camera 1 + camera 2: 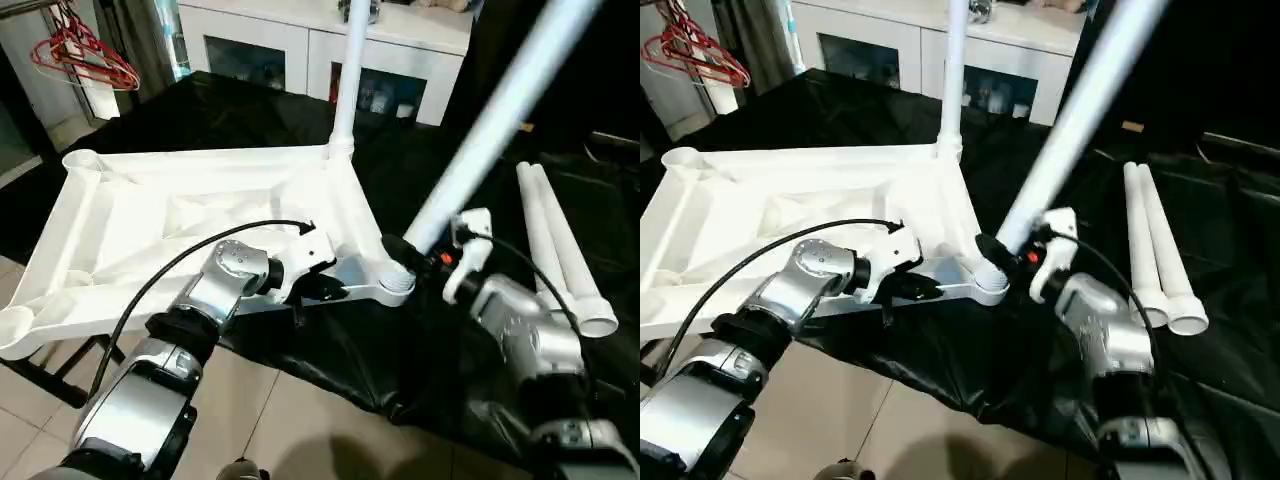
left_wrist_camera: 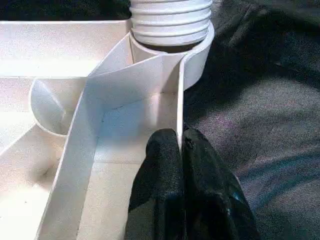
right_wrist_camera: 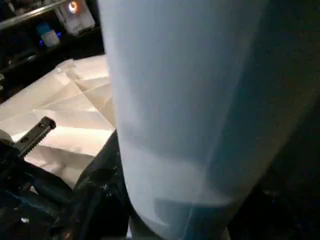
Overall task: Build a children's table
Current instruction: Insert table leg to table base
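White plastic table top (image 1: pixel 150 215), upside down: our left gripper (image 2: pixel 181 145) pinches its rim. Right gripper (image 1: pixel 420 252), jaws clasping second leg (image 1: pixel 500 110), tilted at the corner socket (image 1: pixel 395 283); next we straighten and screw it in.

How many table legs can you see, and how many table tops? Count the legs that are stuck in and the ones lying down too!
Legs standing in a far corner socket: 1
Legs held by the right gripper at the near corner: 1
Legs lying on the black cover: 2
Table tops: 1
Total: 5
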Robot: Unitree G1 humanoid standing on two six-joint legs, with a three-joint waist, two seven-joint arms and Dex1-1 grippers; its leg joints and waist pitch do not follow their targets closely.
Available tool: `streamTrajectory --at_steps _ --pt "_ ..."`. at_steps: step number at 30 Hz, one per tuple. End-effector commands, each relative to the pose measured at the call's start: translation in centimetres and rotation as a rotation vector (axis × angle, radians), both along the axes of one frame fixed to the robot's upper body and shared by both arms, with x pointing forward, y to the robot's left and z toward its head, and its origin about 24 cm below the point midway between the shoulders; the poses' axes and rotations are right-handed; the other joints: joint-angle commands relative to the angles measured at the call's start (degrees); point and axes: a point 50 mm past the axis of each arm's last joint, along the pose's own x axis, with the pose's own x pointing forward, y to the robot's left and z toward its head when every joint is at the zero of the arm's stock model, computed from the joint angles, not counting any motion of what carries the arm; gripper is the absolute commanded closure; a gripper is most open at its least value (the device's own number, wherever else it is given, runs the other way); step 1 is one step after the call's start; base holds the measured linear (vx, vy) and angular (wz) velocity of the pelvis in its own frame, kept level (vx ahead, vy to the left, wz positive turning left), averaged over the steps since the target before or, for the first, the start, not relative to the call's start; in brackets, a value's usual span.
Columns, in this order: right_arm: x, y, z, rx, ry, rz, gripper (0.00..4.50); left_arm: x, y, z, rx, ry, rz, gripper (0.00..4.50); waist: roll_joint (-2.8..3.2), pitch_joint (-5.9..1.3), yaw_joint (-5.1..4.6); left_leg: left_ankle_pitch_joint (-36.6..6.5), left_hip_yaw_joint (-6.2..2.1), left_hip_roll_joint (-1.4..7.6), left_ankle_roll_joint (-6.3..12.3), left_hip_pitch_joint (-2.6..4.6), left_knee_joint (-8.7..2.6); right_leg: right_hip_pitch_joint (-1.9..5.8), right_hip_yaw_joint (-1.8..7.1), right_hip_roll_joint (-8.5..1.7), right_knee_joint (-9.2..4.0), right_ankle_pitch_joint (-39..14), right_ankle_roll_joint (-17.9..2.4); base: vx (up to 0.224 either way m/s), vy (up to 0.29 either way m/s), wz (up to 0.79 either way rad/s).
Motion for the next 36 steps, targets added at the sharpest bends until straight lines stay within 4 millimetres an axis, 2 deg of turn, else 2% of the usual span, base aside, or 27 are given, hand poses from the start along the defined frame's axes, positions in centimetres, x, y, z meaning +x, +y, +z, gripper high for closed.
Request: streamTrajectory --at_steps 1,2,3,4,8,12,17,19,21,23,30,32,36 --pt "-1.7 0.1 -3.0 -0.029 0.134 0.028 2.59 0.5 0.6 0.2 -0.023 -0.027 0.090 4.50 -0.50 -3.82 0.32 -11.61 -1.26 3.55 2.34 1.20 -4.20 2.84 3.49 -6.53 -5.08 -17.45 -9.06 0.000 0.000 0.00" --pt "-1.9 -0.1 -3.1 -0.052 0.133 0.018 2.59 0.6 0.7 0.2 -0.017 -0.030 0.092 4.50 -0.27 -3.79 0.39 -11.78 -1.33 3.57 2.22 1.19 -4.26 2.82 3.51 -6.49 -5.12 -17.67 -8.93 0.000 0.000 0.00" --pt "-1.9 -0.1 -3.1 -0.062 0.131 0.013 2.59 0.6 0.8 0.3 -0.015 -0.031 0.092 4.50 -0.38 -3.78 0.48 -12.07 -1.33 3.59 1.99 1.27 -4.30 2.74 3.52 -6.48 -5.16 -18.02 -8.69 0.000 0.000 0.00" --pt "-2.0 -0.2 -3.1 -0.071 0.128 0.009 2.59 0.6 0.8 0.3 -0.014 -0.031 0.092 4.50 -0.13 -3.82 0.53 -12.21 -1.38 3.59 1.91 1.27 -4.30 2.79 3.55 -6.55 -5.17 -18.05 -8.75 0.000 0.000 0.00" --pt "-2.3 -0.4 -3.0 -0.142 0.108 0.023 2.59 0.6 0.9 0.1 0.004 -0.032 0.085 4.50 -0.08 -3.78 0.59 -13.02 -1.43 3.64 1.40 1.32 -4.41 2.74 3.57 -6.51 -5.26 -18.27 -8.55 0.000 0.000 0.00" --pt "-2.1 0.5 -2.4 -0.232 0.074 0.108 2.59 0.5 0.8 0.1 0.021 -0.035 0.057 4.50 -0.09 -3.83 0.83 -12.26 -1.35 3.54 1.65 1.19 -4.33 2.83 3.63 -6.45 -5.13 -16.80 -8.60 0.000 0.000 0.00" --pt "-1.9 1.2 -2.0 -0.276 0.064 0.185 2.59 0.4 0.9 0.1 0.047 -0.036 0.027 4.50 -0.16 -3.73 0.98 -13.55 -1.48 3.55 1.25 1.32 -4.45 2.76 3.56 -6.46 -5.41 -19.31 -7.78 0.000 0.000 0.00" --pt "-1.9 1.4 -2.0 -0.294 0.067 0.239 2.59 0.4 1.0 0.1 0.062 -0.037 0.006 4.50 -0.61 -3.69 0.94 -13.82 -1.43 3.59 1.38 1.36 -4.47 2.71 3.58 -6.50 -5.53 -19.99 -7.46 0.000 0.000 0.00" --pt "-2.1 1.5 -2.1 -0.301 0.068 0.283 2.59 0.3 1.1 0.1 0.066 -0.034 -0.008 4.50 -0.42 -3.68 0.99 -13.97 -1.48 3.63 1.36 1.37 -4.51 2.64 3.60 -6.45 -5.49 -19.94 -7.37 0.000 0.000 0.00" --pt "-2.2 1.5 -2.2 -0.309 0.069 0.320 2.59 0.2 1.2 0.1 0.065 -0.029 -0.018 4.50 -0.68 -3.60 0.89 -14.99 -1.51 3.70 1.25 1.49 -4.60 2.63 3.58 -6.50 -5.61 -20.72 -7.28 0.000 0.000 0.00" --pt "-2.7 1.3 -2.5 -0.276 0.061 0.430 2.59 -0.1 1.5 0.2 0.060 -0.029 -0.073 4.50 -0.44 -3.19 0.86 -19.45 -1.85 3.76 0.29 2.33 -4.96 2.44 3.44 -6.93 -6.72 -28.39 -6.05 0.000 0.000 0.00" --pt "-2.8 1.3 -2.4 -0.259 0.054 0.458 2.59 -0.2 1.5 0.4 0.047 -0.035 -0.098 4.50 -0.45 -3.32 0.90 -18.98 -1.88 3.88 0.32 2.20 -5.09 2.58 3.51 -6.84 -6.58 -26.79 -6.30 0.000 0.000 0.00" --pt "-2.9 1.3 -2.5 -0.236 0.042 0.505 2.59 -0.5 1.8 0.5 0.051 -0.014 -0.159 4.50 -0.27 -3.51 0.91 -17.60 -1.78 4.06 0.48 1.94 -5.21 2.84 3.60 -6.76 -5.83 -20.89 -8.51 0.000 0.000 0.00"
